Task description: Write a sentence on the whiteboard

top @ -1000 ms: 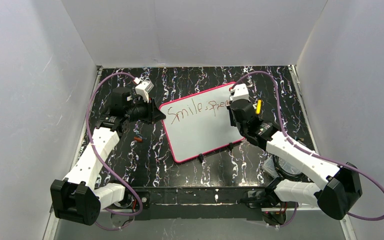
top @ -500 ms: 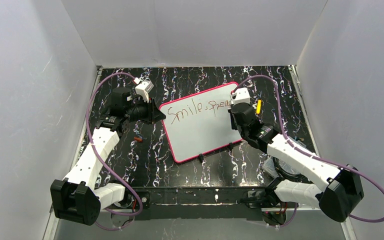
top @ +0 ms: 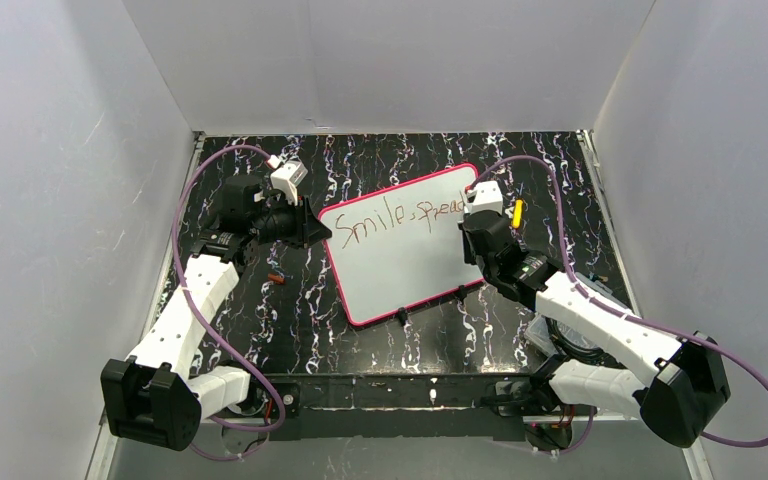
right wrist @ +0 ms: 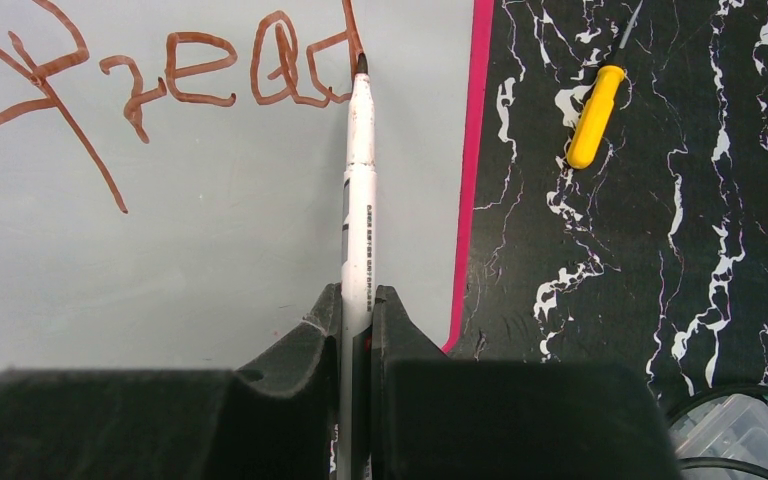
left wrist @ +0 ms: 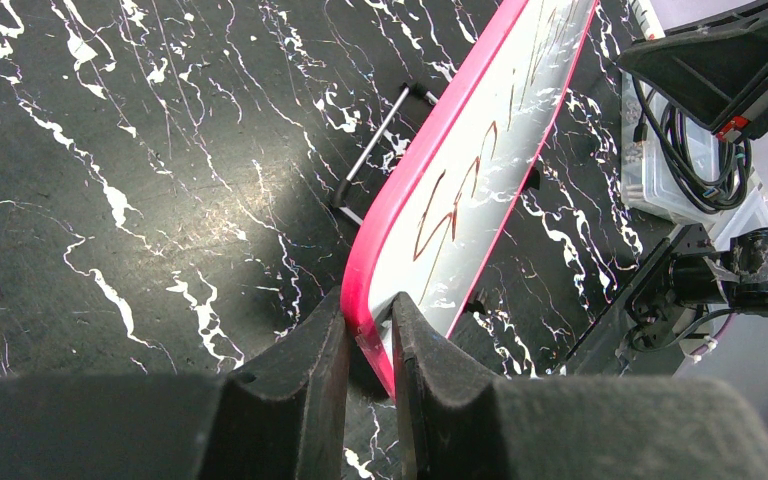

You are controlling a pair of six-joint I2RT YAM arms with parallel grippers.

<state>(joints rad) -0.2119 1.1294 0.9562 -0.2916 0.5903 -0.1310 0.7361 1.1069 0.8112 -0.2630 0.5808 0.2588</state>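
The whiteboard (top: 400, 255) with a pink-red frame lies tilted on the black marbled table. It also shows in the left wrist view (left wrist: 480, 170) and the right wrist view (right wrist: 210, 250). Red-brown lettering (top: 405, 218) reads "Smile, spread" in one line; "pread" shows in the right wrist view (right wrist: 190, 80). My left gripper (left wrist: 370, 335) is shut on the board's left edge. My right gripper (right wrist: 357, 305) is shut on a white marker (right wrist: 360, 190), whose tip (right wrist: 361, 63) rests on the upright of the "d", near the board's right edge.
A yellow-handled tool (right wrist: 594, 115) lies on the table right of the board, also in the top view (top: 518, 212). A small red cap (top: 276, 277) lies left of the board. A clear box with cables (left wrist: 680, 165) sits at the near right.
My right arm has drawn a little toward the near side and right, making the "d" stroke. The left gripper and the board have not moved.
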